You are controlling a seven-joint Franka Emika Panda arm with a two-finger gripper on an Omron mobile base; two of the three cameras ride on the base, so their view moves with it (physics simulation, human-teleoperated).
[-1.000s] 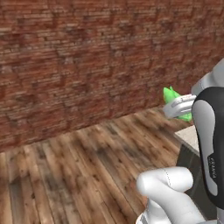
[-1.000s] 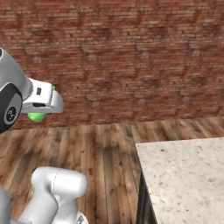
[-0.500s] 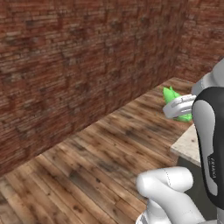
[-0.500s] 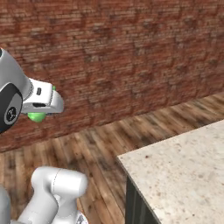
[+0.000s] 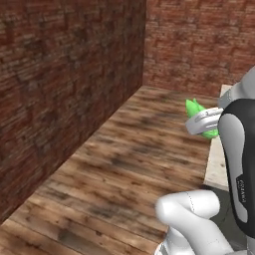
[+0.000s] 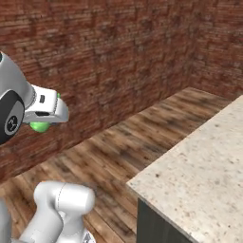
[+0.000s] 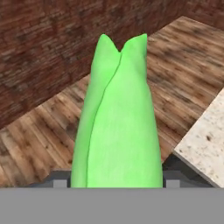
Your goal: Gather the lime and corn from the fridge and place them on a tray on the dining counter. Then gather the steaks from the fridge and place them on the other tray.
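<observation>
One corn (image 7: 116, 118) in gripper (image 7: 116, 181)

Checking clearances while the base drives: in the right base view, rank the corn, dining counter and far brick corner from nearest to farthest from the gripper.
1. Corn: held in the gripper.
2. Dining counter: lower right.
3. Brick corner: upper right, farthest.

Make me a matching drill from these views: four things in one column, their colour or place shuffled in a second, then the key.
Things:
1. corn
2. dining counter
3. brick wall
4. floor

Descriptions:
A. wooden planks
B. beige speckled stone top, at the right of the right base view
C. bright green husk, held in the gripper
D. dark red, behind the arm

Pairs: 1-C, 2-B, 3-D, 4-A
</observation>
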